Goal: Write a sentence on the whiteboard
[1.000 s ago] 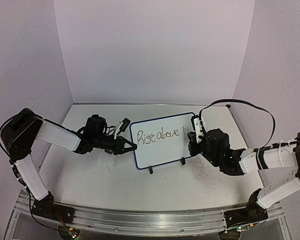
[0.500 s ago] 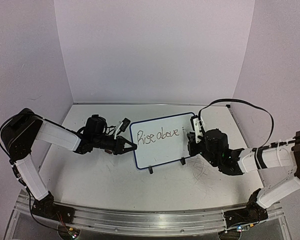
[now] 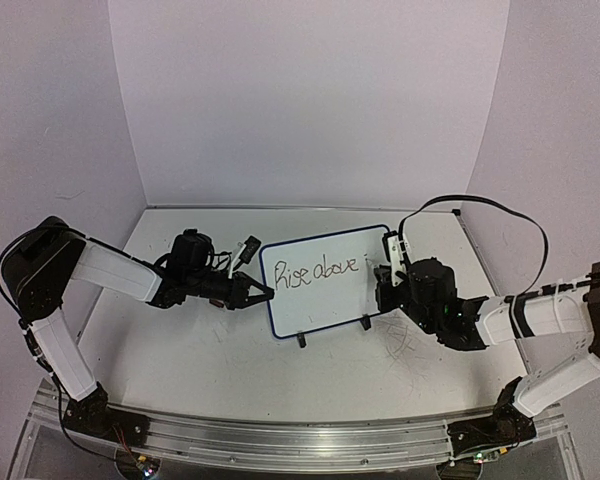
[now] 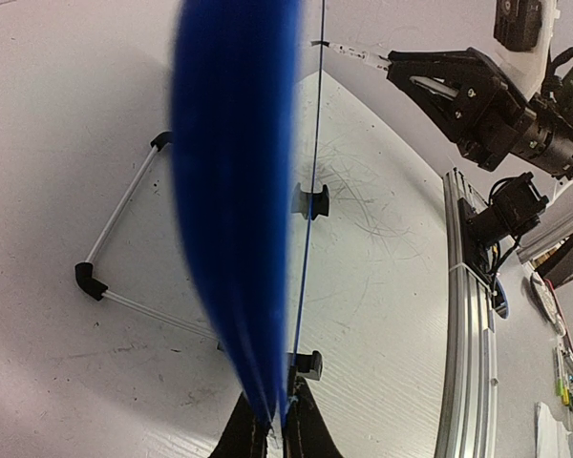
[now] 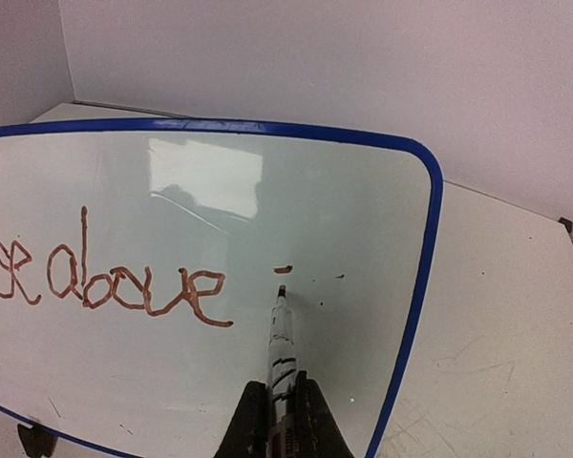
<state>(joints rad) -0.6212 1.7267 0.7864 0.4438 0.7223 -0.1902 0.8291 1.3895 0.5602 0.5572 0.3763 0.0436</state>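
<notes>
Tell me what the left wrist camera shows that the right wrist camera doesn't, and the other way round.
Only the left wrist view: the wire stand behind the board, which is seen edge-on, and the right arm across the table.

Only the right wrist view: the board's face with the sentence so far, "ise above", and a short dash after it.

Both: the whiteboard with its blue rim, the marker, and each camera's own pincer shut, the left pincer on the rim and the right pincer on the marker.
</notes>
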